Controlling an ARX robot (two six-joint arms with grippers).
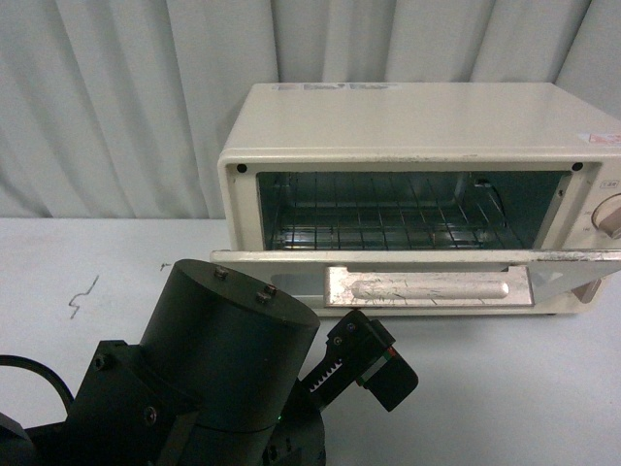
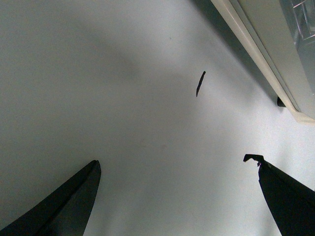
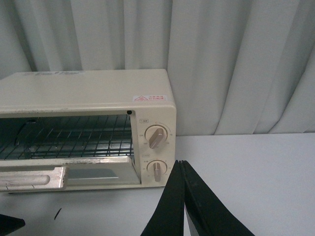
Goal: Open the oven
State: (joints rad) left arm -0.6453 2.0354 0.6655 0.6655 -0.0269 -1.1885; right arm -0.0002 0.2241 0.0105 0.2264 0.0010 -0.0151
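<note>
The cream-white oven [image 1: 417, 126] stands on the white table against the curtain. Its door [image 1: 427, 283] hangs folded down and open, the silver bar handle [image 1: 429, 287] facing me, the wire rack [image 1: 388, 218] bare inside. The oven also shows in the right wrist view [image 3: 88, 98], with two round knobs [image 3: 156, 136] at its end. My left gripper [image 2: 177, 167] is open and empty over the bare table, just in front of the oven's base edge [image 2: 266, 59]. My right gripper [image 3: 180, 164] is shut and empty, in front of the oven's knob end, apart from it.
My left arm's dark cylindrical housing [image 1: 228, 340] fills the lower left of the front view. Small dark marks [image 1: 82, 294] lie on the white table [image 1: 505, 388]. A short dark sliver [image 2: 200, 83] lies near the oven's base. Grey-white curtain [image 1: 126, 97] closes the back.
</note>
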